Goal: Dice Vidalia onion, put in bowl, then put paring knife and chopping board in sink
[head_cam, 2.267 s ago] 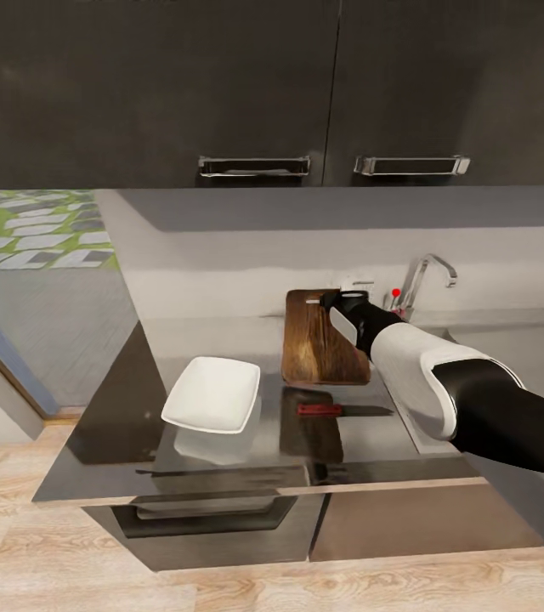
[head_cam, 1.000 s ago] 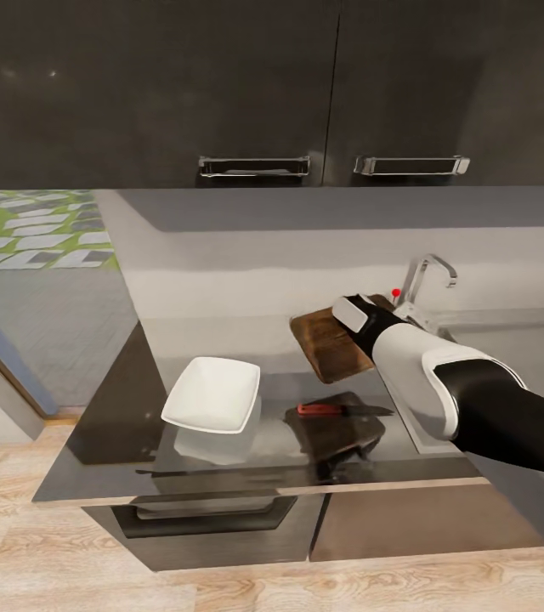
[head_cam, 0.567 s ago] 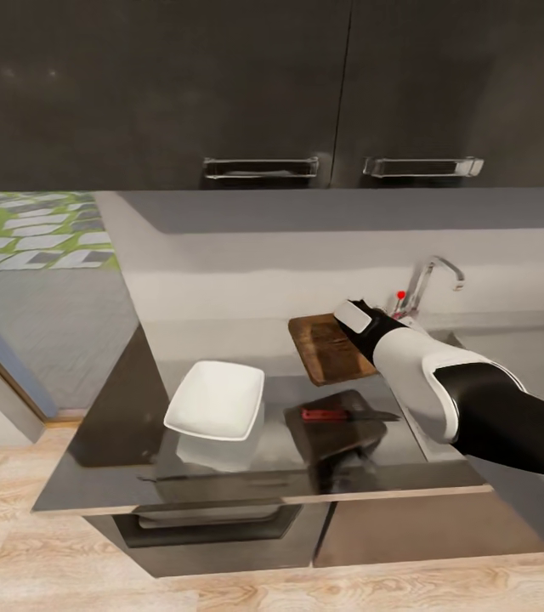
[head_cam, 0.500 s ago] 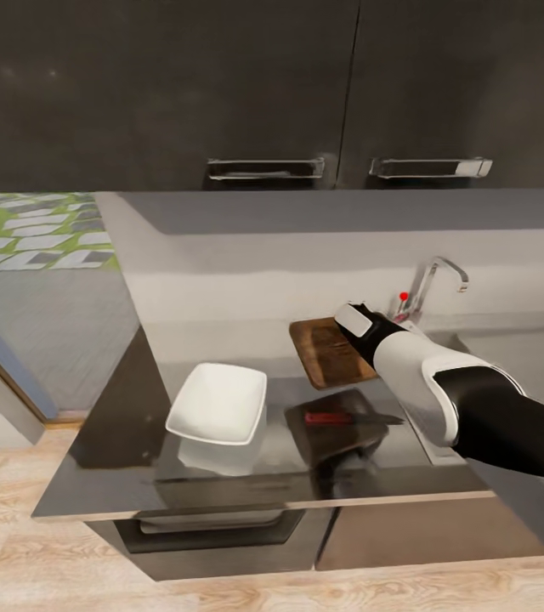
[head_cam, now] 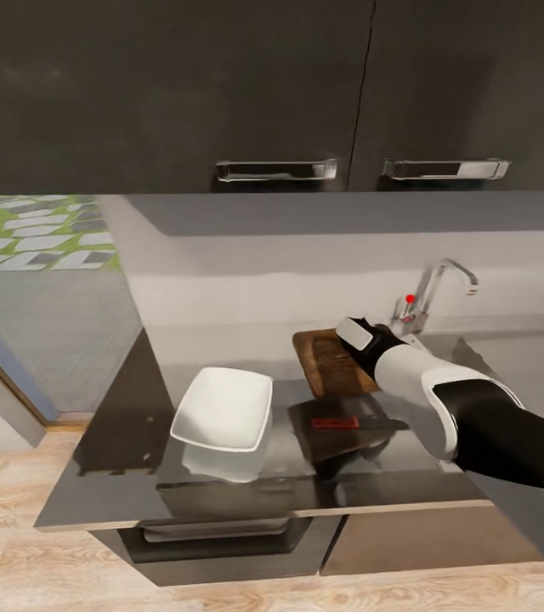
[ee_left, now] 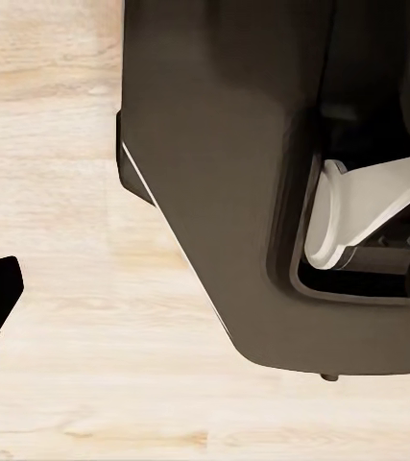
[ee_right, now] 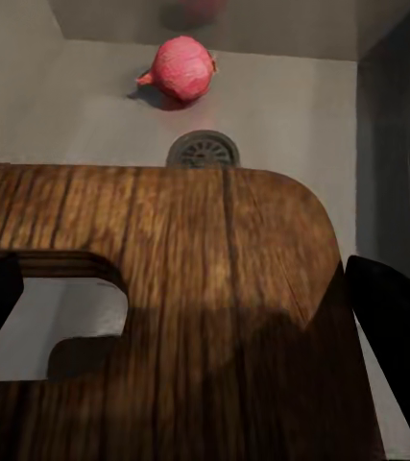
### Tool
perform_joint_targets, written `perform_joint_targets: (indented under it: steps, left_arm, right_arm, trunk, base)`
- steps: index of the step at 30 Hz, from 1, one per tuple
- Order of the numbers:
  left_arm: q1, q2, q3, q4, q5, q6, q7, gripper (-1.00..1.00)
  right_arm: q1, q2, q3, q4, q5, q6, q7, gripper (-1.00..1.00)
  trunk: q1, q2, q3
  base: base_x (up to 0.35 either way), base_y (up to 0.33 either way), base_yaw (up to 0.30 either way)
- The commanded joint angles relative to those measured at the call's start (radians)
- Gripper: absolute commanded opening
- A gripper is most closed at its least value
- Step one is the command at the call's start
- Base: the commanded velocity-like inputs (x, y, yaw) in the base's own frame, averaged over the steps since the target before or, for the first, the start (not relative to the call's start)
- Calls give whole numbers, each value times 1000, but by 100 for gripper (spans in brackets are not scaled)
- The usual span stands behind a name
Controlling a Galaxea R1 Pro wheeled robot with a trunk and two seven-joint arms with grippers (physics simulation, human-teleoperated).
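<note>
My right gripper (head_cam: 350, 333) is shut on the slotted end of the dark brown chopping board (head_cam: 330, 365), which hangs tilted above the countertop (head_cam: 119, 425) beside the sink (head_cam: 480, 344). In the right wrist view the chopping board (ee_right: 195, 269) fills the space between the dark fingers (ee_right: 392, 331), partly over the sink (ee_right: 291, 106). Beyond it the reddish Vidalia onion (ee_right: 180, 69) lies near the round drain (ee_right: 203, 150). The red-handled paring knife (head_cam: 340, 422) lies on the countertop. To its left stands the white bowl (head_cam: 221, 410). My left gripper (ee_left: 205, 298) is open over the floor.
The chrome tap (head_cam: 444, 285) with its red knob (head_cam: 409, 299) rises behind the sink. Dark wall cabinets (head_cam: 272, 93) hang above the worktop. The left wrist view looks down on light wooden floor (ee_left: 60, 144) and the robot's dark base (ee_left: 233, 192).
The board, already up off the countertop, has come lower and turned, held in my right gripper. The camera has shifted a little. Knife and bowl have stayed put.
</note>
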Motion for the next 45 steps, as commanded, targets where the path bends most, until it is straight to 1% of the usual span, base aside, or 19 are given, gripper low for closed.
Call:
perform_joint_targets:
  steps: [1,3,8,14,17,18,21,23,28,32,38,45]
  left_arm:
    - [0,0,-1,-1,8,-1,-1,100]
    - [0,0,0,1,8,-1,-1,100]
    - [0,0,0,10,8,-2,-1,100]
    - [0,0,0,11,8,-2,-1,100]
    - [0,0,0,11,8,-2,-1,100]
    - [0,0,0,11,8,-2,-1,100]
    - [0,0,0,11,8,-2,-1,100]
    - [0,0,0,11,8,-2,-1,100]
    - [0,0,0,11,8,-2,-1,100]
    - [0,0,0,11,8,-2,-1,100]
    - [0,0,0,11,8,-3,-1,100]
    - [0,0,0,11,8,-2,-1,100]
  right_arm:
    - [1,1,9,0,-9,-6,-2,-100]
    - [2,1,9,0,-9,-8,-8,-100]
    - [3,2,10,-3,-10,-9,-51,-100]
    - [4,0,9,-3,-11,-9,-58,-100]
    - [4,-10,9,-3,-10,-10,-61,-100]
    - [4,-18,10,-2,-9,-10,-62,-100]
    - [4,-30,10,-2,-9,-10,-63,-100]
    - [4,-37,10,0,-8,-11,-79,-100]
    - [4,-38,12,0,-7,-19,-101,-100]
    - [4,-38,13,0,-5,-52,-107,-100]
    - [4,-35,13,0,-5,-61,-125,-100]
    - [15,-32,14,0,-4,-63,-144,-100]
  trunk:
    - [1,-2,-2]
    - [1,-2,-2]
    - [1,-2,-2]
    - [1,-2,-2]
    - [1,-2,-2]
    - [1,-2,-2]
    - [1,-2,-2]
    - [1,-2,-2]
    - [1,-2,-2]
    - [1,-2,-2]
    - [1,-2,-2]
    - [1,-2,-2]
  base:
    - [61,199,0]
    - [81,238,0]
    - [97,243,0]
    - [23,54,0]
    - [3,6,0]
    - [1,3,0]
    - [1,2,0]
    - [0,0,0]
    - [0,0,0]
    - [0,0,0]
    - [23,0,0]
    - [162,0,0]
